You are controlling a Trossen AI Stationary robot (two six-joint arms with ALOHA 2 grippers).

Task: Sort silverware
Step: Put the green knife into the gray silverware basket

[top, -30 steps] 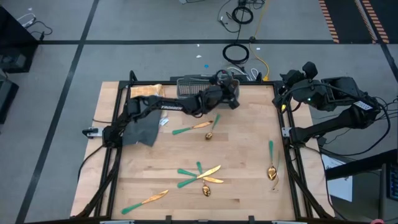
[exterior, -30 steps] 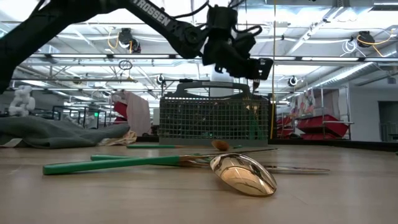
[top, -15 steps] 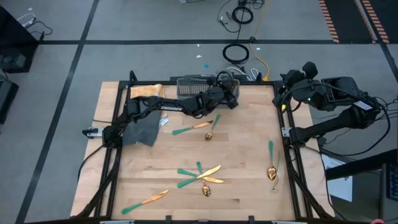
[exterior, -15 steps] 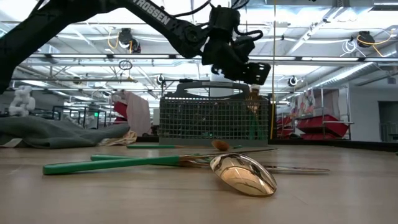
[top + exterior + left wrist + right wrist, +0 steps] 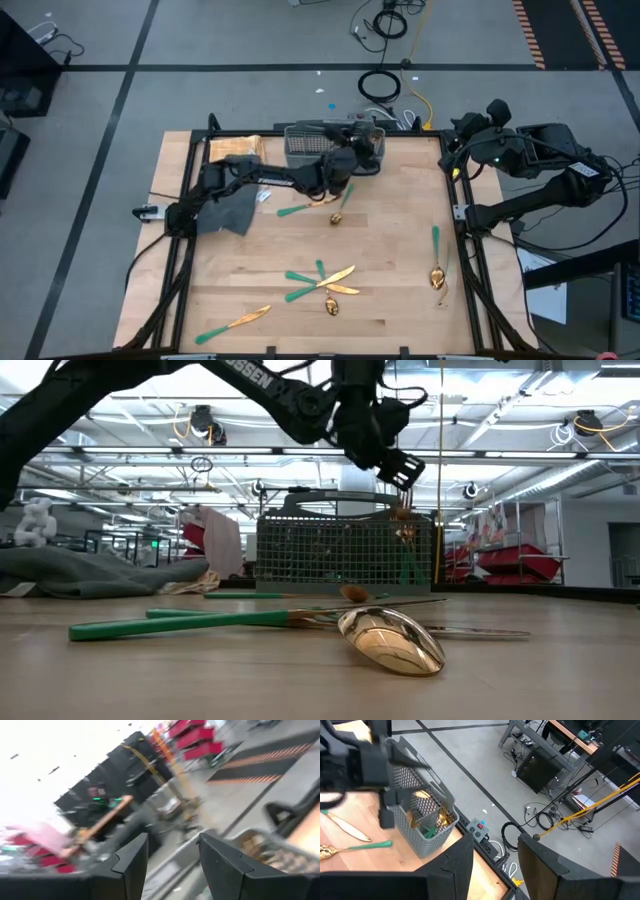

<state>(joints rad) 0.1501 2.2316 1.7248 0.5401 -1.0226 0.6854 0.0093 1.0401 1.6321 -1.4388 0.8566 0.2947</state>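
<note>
Silverware (image 5: 318,280) lies scattered over the wooden table (image 5: 390,300), mostly near its front edge, and some pieces stand in the grey mesh basket (image 5: 306,140) at the back edge. Left gripper (image 5: 352,160) hangs open and empty over the basket. Right gripper (image 5: 495,855), part open, holds nothing past the right edge.

table (image 5: 400,260): wood | on it: silverware (image 5: 320,280), mesh basket (image 5: 305,142), probably cloth (image 5: 232,208)
</note>
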